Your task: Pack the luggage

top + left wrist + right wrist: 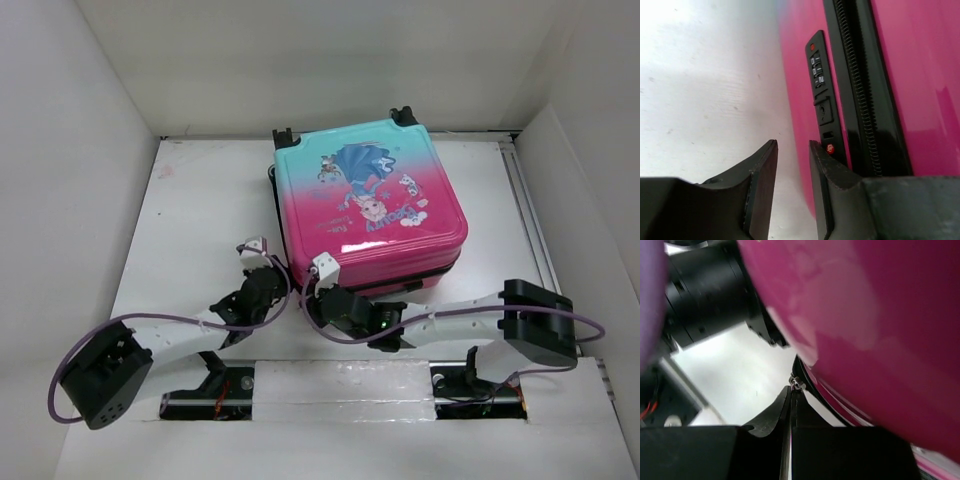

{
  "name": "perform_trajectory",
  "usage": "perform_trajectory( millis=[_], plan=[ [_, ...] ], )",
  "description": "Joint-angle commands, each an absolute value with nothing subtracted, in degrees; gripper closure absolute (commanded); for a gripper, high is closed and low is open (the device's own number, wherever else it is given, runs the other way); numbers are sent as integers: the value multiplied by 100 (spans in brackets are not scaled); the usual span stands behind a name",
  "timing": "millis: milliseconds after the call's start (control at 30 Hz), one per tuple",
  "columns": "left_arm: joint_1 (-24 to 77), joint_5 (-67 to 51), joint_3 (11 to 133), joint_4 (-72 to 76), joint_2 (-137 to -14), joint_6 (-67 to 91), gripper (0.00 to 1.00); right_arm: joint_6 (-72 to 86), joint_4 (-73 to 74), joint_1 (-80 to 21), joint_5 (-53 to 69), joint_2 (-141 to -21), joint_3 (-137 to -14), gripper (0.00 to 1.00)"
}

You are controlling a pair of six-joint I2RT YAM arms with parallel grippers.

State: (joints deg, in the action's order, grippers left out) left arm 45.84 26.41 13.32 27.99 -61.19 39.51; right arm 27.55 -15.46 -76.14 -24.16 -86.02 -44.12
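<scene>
The luggage (370,200) lies flat and closed on the white table, its teal-to-pink shell with the princess print facing up. My left gripper (272,268) is at its near-left side. In the left wrist view this gripper (792,147) is open, with only bare table in the gap, and its right finger sits beside the black combination lock (819,85) and zipper (857,90). My right gripper (312,288) is at the near-left corner. In the right wrist view it (791,390) is shut on a small metal zipper pull (796,383) under the pink shell (880,330).
White walls (70,180) enclose the table on the left, back and right. The suitcase wheels (403,114) point toward the back wall. Purple cables (190,322) loop along both arms. The left arm's black wrist (710,295) shows close by in the right wrist view.
</scene>
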Motion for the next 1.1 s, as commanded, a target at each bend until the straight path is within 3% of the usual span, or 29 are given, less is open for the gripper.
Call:
perform_trajectory(
  millis=[0,100,133,167,233,267,333,500,767,900,1067],
  plan=[
    [4808,1477,1951,3981,-6126,4272,72,3032,-2594,-7901,-1485,-9044,-4693,100],
    [4808,1923,1951,3711,-5811,4262,54,3032,-2435,-7901,-1870,-8746,-4431,100],
    [4755,2090,2021,3378,-5714,4263,45,3032,-2435,-7901,-1942,-8606,-4334,100],
    [4659,2214,2074,3192,-5635,4324,24,3032,-2356,-7901,-2003,-8309,-4229,100],
    [4039,2346,2293,2875,-5572,4447,4,3102,-2355,-7822,-1891,-8087,-3948,100],
    [3773,2347,2381,2717,-5572,4517,0,3103,-2355,-7761,-1811,-7947,-3894,100],
    [2941,1962,2645,2716,-5720,4860,0,3103,-2355,-7761,-1663,-7945,-3841,100],
    [2198,1487,3654,3120,-6695,4931,0,3366,-2328,-7761,-1416,-7832,-3587,100],
    [1354,-332,7009,2681,-9744,5255,0,3480,-2119,-7761,-1415,-7269,-3164,100],
    [1152,-798,7882,2276,-10686,5606,0,3480,-1898,-7813,-1477,-7164,-3217,100],
    [958,-1116,7998,2575,-11188,6187,0,3428,-1898,-7813,-1477,-7163,-3217,100]
  ],
)
